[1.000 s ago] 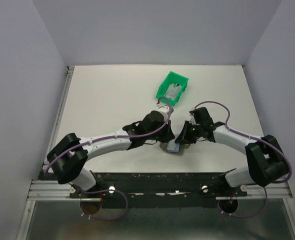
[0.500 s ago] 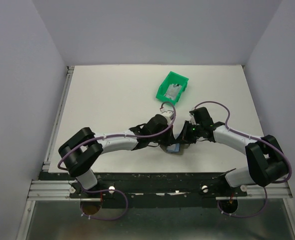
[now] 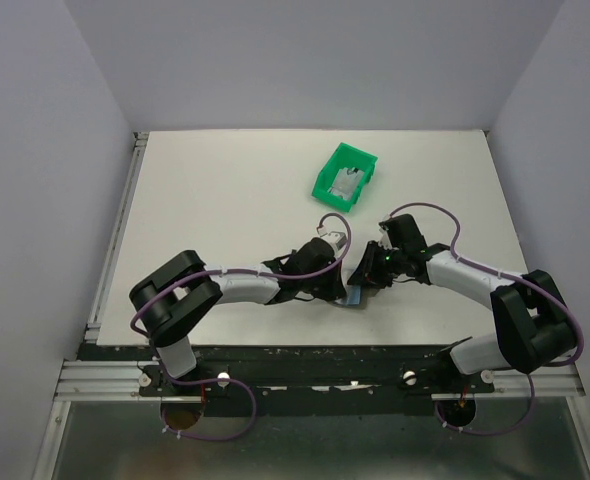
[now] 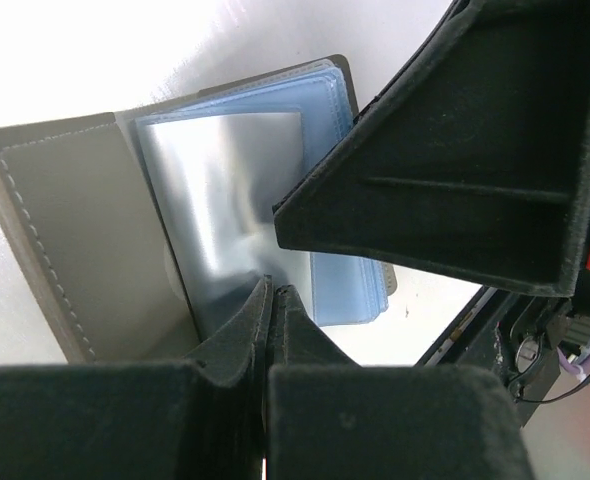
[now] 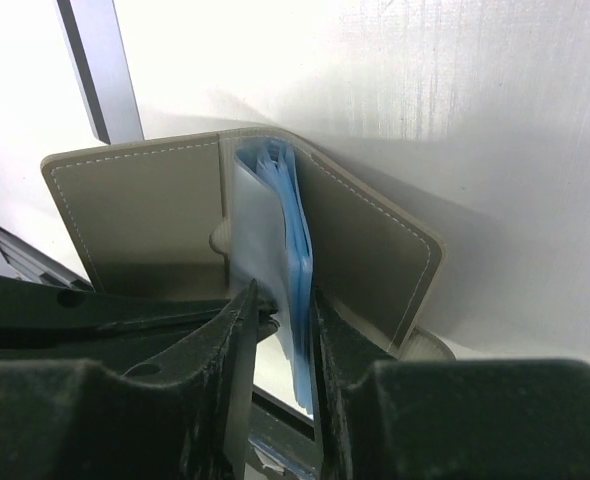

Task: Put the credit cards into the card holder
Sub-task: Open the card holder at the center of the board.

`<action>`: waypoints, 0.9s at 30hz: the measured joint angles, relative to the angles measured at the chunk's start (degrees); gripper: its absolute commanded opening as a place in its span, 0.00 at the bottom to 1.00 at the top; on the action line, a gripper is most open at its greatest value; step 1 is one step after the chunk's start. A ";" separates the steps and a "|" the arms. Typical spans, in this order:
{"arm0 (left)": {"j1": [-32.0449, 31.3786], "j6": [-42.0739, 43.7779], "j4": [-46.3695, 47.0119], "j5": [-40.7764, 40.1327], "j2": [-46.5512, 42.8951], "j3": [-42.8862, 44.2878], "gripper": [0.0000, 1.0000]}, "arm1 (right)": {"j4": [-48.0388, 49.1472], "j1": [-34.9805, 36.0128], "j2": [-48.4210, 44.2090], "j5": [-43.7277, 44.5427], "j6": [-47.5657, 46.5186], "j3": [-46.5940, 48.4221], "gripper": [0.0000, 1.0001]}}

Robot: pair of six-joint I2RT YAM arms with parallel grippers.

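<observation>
Wrist views show what the top view hides: left gripper (image 4: 272, 300) pinched shut on a silver card (image 4: 220, 190) lying against the open holder's (image 4: 65, 240) blue sleeves (image 5: 297, 250); right gripper (image 5: 283, 310) clamps those sleeves; holder sits on the table (image 3: 215, 200) near the bases; green bin (image 3: 327, 178) holds a second card (image 3: 348, 184).

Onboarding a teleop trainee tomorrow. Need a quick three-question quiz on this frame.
1. True or false: the card holder lies open.
2. The green bin sits: A) beyond the card holder, farther from the arm bases; B) at the near table edge; C) upside down.
3. Fill in: the right gripper pinches the holder's ___ plastic sleeves.
Key: 1 true; 2 A; 3 blue.
</observation>
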 measured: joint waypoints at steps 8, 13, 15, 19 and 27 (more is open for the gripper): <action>0.00 -0.79 0.46 -0.02 0.76 -0.04 0.00 | 0.04 0.00 -0.35 -0.17 0.15 -0.02 0.36; 0.00 -1.53 0.61 -0.07 0.85 -0.33 0.00 | 0.02 0.00 -1.36 -0.15 0.15 -0.11 0.27; 0.00 -1.70 0.59 -0.22 0.85 -0.48 0.00 | 0.04 0.00 -1.42 -0.13 0.15 -0.20 0.22; 0.00 -1.99 0.50 -0.37 0.85 -0.52 0.00 | 0.04 0.00 -1.53 -0.11 0.13 -0.59 0.16; 0.02 -2.32 0.37 -0.92 0.81 -0.85 0.00 | 0.00 0.00 -1.62 0.11 0.11 -0.83 0.09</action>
